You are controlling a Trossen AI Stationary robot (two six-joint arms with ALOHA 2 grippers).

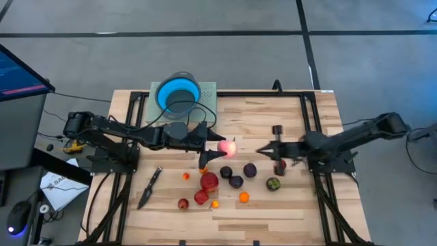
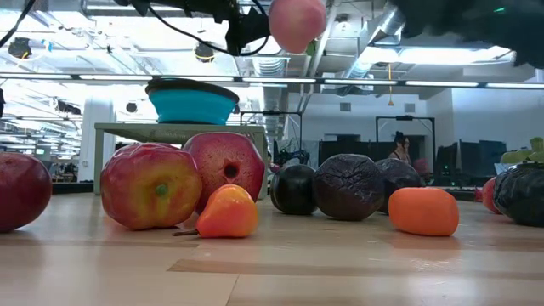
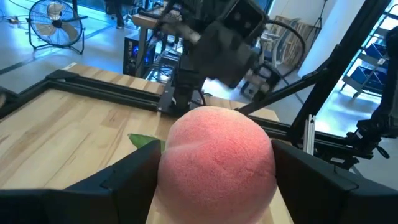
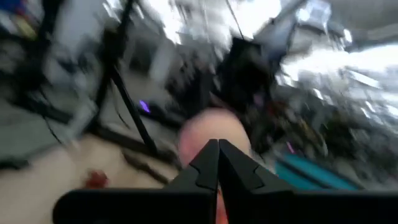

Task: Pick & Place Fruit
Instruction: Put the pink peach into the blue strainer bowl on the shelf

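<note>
Above the table's middle a pink peach (image 1: 228, 147) is held aloft between the left gripper's (image 1: 217, 148) spread fingers, apparently for carrying to the blue bowl (image 1: 179, 94), while the right gripper (image 1: 263, 149), jaws shut, points nearby, empty.

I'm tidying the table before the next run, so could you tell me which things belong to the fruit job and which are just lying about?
Part of the job:
pink peach, held by the left gripper
loose fruit
blue bowl

Lying about:
knife
monitor
</note>
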